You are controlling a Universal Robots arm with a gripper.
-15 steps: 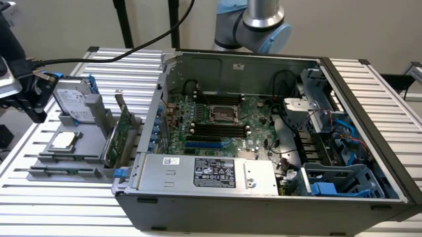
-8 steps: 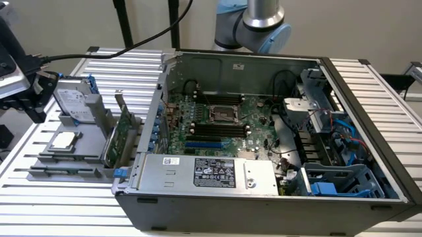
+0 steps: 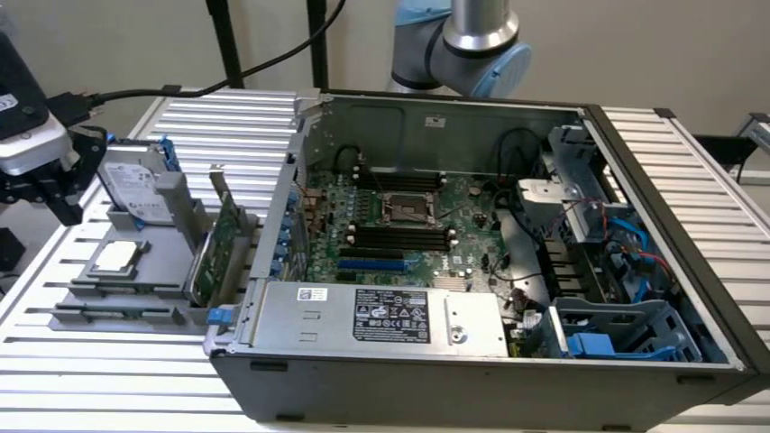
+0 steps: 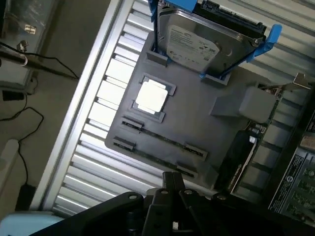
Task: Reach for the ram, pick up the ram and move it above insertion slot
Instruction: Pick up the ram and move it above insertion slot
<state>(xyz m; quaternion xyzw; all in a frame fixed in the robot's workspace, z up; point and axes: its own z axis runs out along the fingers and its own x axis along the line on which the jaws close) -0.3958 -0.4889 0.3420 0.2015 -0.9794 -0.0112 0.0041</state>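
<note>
Closed on nothing, the gripper (image 3: 58,200) hangs at the exterior view's left, above the outer edge of the grey tray (image 3: 90,293) on the slatted surface (image 3: 108,379). The open computer case (image 3: 506,361) lies beyond the tray from it. Below and beside the gripper, the tray carries one hard drive (image 3: 132,185), one processor chip (image 3: 117,257) and one expansion card (image 3: 223,248) standing on edge.

From the wrist, the gripper (image 4: 172,179) has its fingers pressed together, empty, over the tray's rim (image 4: 197,123). Just ahead of it run two long holders (image 4: 152,158) with end clips. The thin dark strip on edge in each one looks to be a ram (image 4: 165,140) stick, two in all, though I cannot be sure. It should be light, stiff, thin and fragile. I judge it best pinched across its flat faces near mid-length of the upper edge, clear of the contacts.
</note>
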